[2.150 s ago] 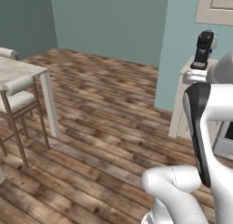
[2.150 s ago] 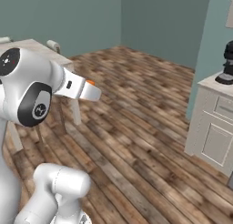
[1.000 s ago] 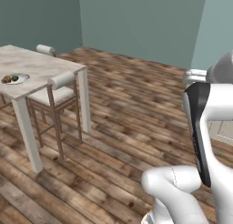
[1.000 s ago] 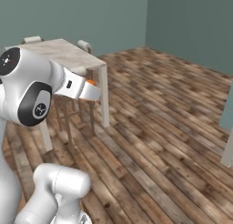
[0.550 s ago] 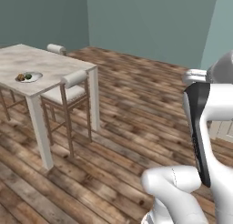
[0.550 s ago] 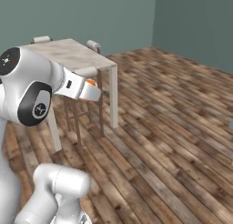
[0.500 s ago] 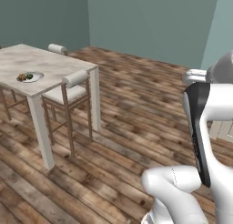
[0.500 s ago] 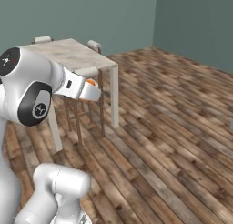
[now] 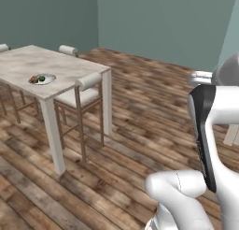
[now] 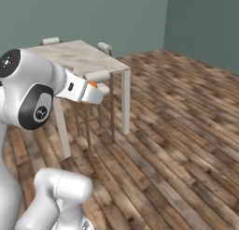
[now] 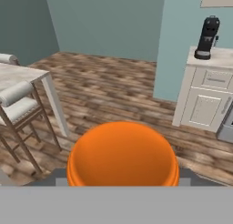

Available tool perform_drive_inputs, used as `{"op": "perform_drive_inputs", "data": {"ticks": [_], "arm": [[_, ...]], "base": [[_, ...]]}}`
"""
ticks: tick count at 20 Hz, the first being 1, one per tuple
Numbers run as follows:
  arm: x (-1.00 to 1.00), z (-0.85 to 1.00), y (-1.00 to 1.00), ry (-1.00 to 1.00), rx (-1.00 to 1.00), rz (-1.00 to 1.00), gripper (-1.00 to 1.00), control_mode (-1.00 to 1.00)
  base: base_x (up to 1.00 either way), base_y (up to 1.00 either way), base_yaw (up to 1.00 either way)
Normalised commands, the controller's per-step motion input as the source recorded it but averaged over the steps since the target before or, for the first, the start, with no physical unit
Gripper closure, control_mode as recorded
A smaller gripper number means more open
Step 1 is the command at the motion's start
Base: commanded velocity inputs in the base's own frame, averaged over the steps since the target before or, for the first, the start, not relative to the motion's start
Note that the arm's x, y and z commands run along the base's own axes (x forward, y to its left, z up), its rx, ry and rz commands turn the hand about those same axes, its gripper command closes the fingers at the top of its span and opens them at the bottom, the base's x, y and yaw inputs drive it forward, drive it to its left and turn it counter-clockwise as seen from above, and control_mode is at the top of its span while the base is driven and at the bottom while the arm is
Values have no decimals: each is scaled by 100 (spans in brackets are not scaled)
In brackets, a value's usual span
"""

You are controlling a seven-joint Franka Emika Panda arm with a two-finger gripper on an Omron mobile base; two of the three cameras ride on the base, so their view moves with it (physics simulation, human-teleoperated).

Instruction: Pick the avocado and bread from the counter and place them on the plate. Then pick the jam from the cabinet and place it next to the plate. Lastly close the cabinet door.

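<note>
My gripper (image 10: pixel 99 94) is held out in front of the base, shut on the jam (image 11: pixel 122 155), a rounded orange-red jar that bulks large at the bottom of the hand view and hides the fingertips. In the right base view the jam (image 10: pixel 93 84) is a small orange spot at the hand. The white plate (image 9: pixel 48 80) lies on a pale marble table top (image 9: pixel 65 65) at the left, with the brown bread (image 9: pixel 34 79) and the dark green avocado (image 9: pixel 41 78) on it. The cabinet door is visible in the hand view.
Three pale-seated chairs (image 9: pixel 83 91) stand around the table. Open wooden floor (image 9: pixel 140 117) stretches between the table and me. In the hand view a white base cabinet (image 11: pixel 205 104) carries a black coffee machine (image 11: pixel 207 32).
The whole picture has shifted as the base moved: the table with the plate has come into view and drawn nearer, and the coffee machine cabinet has left the base views. The grip is unchanged.
</note>
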Motion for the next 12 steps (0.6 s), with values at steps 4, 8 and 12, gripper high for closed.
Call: {"op": "perform_drive_inputs", "data": {"ticks": [4, 8, 12], "arm": [[0, 0, 0, 0, 0, 0, 100, 100], [0, 0, 0, 0, 0, 0, 100, 100], [0, 0, 0, 0, 0, 0, 100, 100]], "base": [[37, 45, 7], [41, 43, 7], [42, 43, 6]]}}
